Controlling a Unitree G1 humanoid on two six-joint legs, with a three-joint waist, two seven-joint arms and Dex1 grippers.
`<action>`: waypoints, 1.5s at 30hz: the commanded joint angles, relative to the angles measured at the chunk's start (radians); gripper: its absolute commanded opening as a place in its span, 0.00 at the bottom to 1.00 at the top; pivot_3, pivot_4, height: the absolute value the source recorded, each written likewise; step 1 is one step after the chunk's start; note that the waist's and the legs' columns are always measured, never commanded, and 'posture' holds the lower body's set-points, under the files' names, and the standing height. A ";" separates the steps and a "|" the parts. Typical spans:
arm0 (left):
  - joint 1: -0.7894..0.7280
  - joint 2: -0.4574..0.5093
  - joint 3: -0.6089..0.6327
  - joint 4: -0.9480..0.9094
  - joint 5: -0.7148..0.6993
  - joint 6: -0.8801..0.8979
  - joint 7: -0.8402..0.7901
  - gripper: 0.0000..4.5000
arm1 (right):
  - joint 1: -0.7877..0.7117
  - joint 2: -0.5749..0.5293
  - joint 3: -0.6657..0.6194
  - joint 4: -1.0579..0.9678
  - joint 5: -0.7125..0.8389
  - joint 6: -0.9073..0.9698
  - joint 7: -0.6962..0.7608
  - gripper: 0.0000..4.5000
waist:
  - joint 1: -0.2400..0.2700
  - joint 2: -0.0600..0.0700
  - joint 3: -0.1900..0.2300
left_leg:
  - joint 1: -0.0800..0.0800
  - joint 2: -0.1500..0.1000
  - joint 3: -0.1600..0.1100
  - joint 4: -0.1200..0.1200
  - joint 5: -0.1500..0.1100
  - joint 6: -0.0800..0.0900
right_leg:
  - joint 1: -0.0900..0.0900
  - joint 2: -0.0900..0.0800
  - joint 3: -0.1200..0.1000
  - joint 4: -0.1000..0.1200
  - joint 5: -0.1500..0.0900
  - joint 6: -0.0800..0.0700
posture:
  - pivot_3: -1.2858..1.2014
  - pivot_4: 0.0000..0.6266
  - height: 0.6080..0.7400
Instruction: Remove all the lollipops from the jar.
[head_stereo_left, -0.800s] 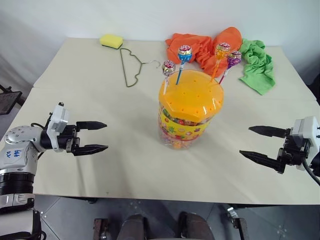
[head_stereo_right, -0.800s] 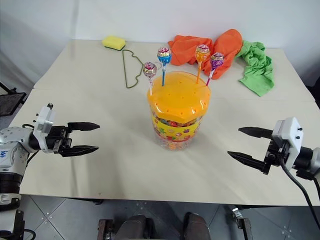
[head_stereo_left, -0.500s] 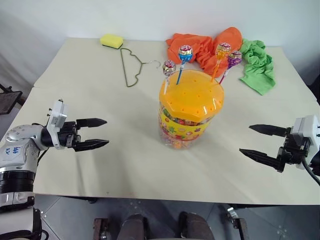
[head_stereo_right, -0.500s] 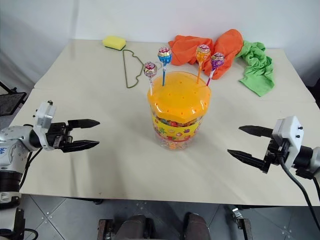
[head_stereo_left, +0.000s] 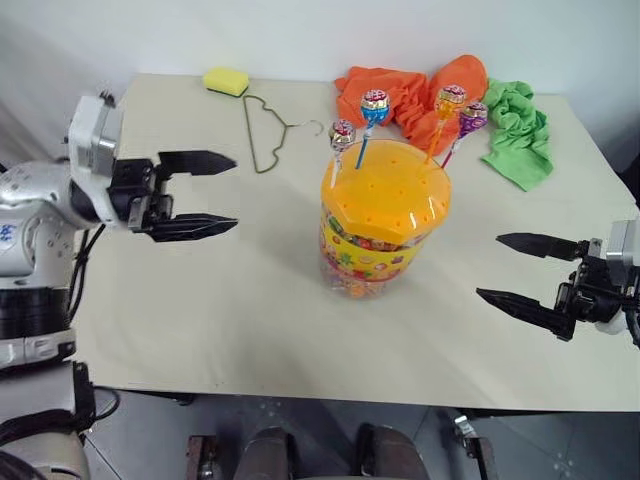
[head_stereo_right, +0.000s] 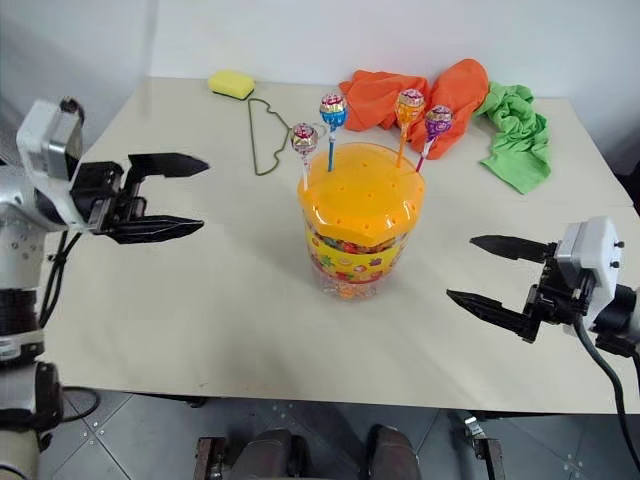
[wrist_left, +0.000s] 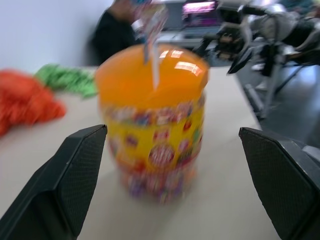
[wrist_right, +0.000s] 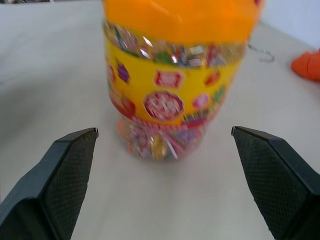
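The jar (head_stereo_left: 372, 258), a clear tub with a yellow label and a domed orange lid (head_stereo_left: 386, 190), stands mid-table. Several lollipops stand upright on sticks in the lid's holes: one on a white stick (head_stereo_left: 342, 133), one on blue (head_stereo_left: 374, 102), one on orange (head_stereo_left: 448, 100), one on purple (head_stereo_left: 471, 117). My left gripper (head_stereo_left: 236, 192) hovers open to the jar's left, raised to about lid height and pointing at it. My right gripper (head_stereo_left: 488, 266) is open to the jar's right, lower down. Both wrist views frame the jar (wrist_right: 167, 95) between open fingers (wrist_left: 75, 175), with nothing held.
At the table's back lie a yellow sponge (head_stereo_left: 225, 80), a wire hanger (head_stereo_left: 265, 130), an orange cloth (head_stereo_left: 400, 90) and a green cloth (head_stereo_left: 520, 130). The table's front edge (head_stereo_left: 330, 398) is well nearer to me than both grippers. A blurred person (wrist_left: 117, 25) is beyond the table.
My left gripper has risen from near the table to about lid height and come nearer the jar, still open. The right gripper has hardly moved. The lollipops stand as before.
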 joint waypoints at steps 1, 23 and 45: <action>-0.082 -0.060 -0.047 0.035 -0.011 -0.030 -0.060 1.00 | 0.001 0.010 -0.095 -0.101 0.107 0.050 -0.079 1.00 | -0.001 0.000 0.000 | -0.002 0.000 -0.001 0.002 0.000 0.000 | -0.001 0.000 -0.001 0.000 0.000 0.000 | 0.52 0.24 1.00; -0.365 -0.310 -0.201 0.471 0.092 -0.226 -0.170 0.81 | 0.103 0.069 -0.234 -0.261 0.212 0.064 -0.280 1.00 | 0.010 -0.002 0.001 | -0.006 0.000 -0.002 0.007 -0.001 0.002 | -0.002 0.000 -0.001 0.003 0.000 0.000 | 0.52 0.24 1.00; -0.447 -0.265 -0.031 0.365 0.027 -0.100 0.008 0.00 | -0.008 0.020 -0.157 -0.174 0.193 0.049 -0.262 1.00 | 0.014 -0.002 0.001 | -0.006 0.000 -0.002 0.008 -0.001 0.002 | -0.003 0.000 -0.001 0.004 0.000 0.000 | 0.52 0.24 1.00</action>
